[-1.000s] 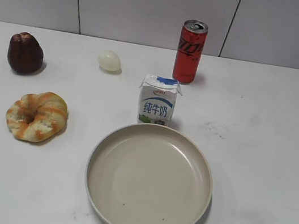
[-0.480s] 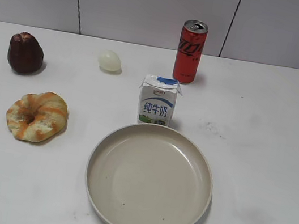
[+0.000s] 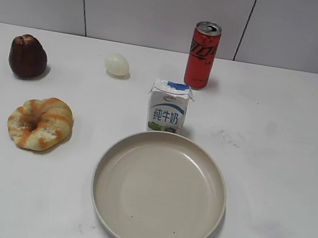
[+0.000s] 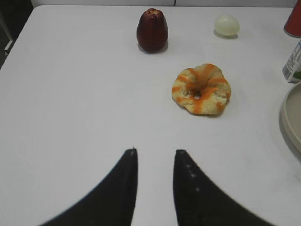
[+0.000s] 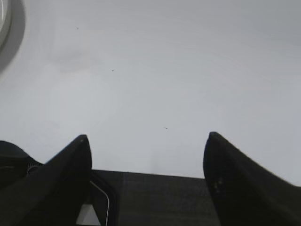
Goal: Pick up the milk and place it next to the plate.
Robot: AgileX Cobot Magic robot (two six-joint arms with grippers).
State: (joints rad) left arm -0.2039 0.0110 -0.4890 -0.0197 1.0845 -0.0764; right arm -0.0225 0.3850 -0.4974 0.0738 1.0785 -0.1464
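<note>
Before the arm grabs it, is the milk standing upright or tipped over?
Upright. The milk stands on its green base with the blue gable top upward, just behind the plate and in front of the can.

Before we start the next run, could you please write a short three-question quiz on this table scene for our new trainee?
1. True or false: the milk is lying on its side inside the plate.
2. Which item stands farthest back on the table? A) the red soda can B) the bread ring C) the white egg
3. Fill in: in the wrist views, the right hand has its fingers spread wide, while the left hand shows only a ____ gap.

Key
1. False: it stands upright just behind the plate's far rim.
2. A
3. narrow
</note>
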